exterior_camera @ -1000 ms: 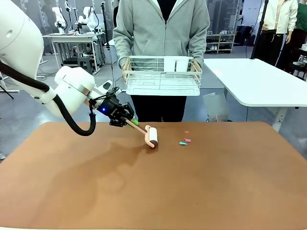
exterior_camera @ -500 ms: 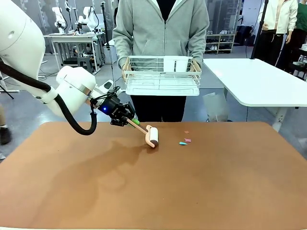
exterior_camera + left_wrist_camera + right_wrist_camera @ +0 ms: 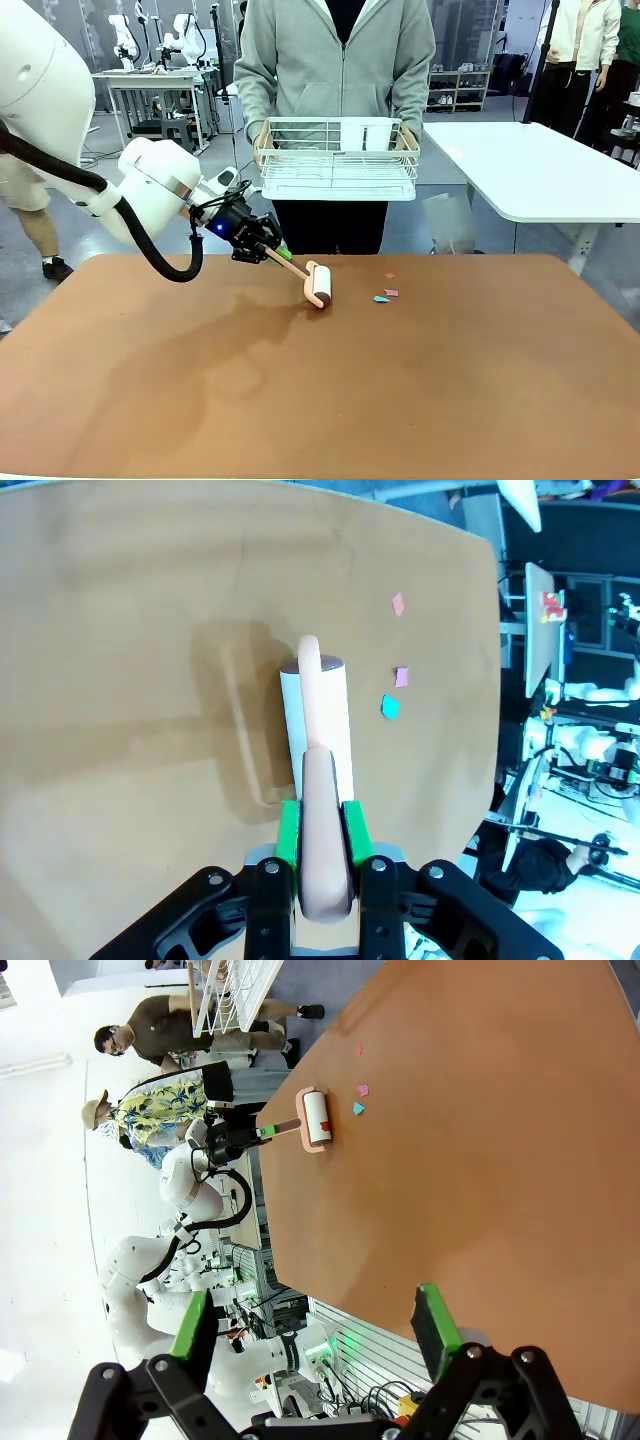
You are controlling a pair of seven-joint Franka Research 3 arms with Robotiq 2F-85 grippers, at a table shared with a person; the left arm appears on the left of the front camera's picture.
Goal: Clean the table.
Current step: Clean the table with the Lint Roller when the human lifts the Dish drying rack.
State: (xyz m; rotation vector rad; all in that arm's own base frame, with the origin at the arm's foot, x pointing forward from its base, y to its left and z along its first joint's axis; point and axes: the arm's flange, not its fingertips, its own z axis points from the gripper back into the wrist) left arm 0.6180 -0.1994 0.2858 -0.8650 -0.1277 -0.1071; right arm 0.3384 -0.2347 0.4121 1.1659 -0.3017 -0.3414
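One reddish-brown desk (image 3: 400,380) spans the front view. Left fingers (image 3: 268,250) clench the pink handle of a lint roller (image 3: 318,284), its white drum resting on the desk's far middle. Right fingers (image 3: 435,1322) stand spread, empty. Three small paper scraps (image 3: 382,298) lie near the drum.

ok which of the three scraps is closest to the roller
The teal scrap beside the lint roller; the pink scraps lie farther off.

One lint roller (image 3: 318,284), three paper scraps (image 3: 381,298); one wire rack (image 3: 338,160), one brown table (image 3: 400,390)
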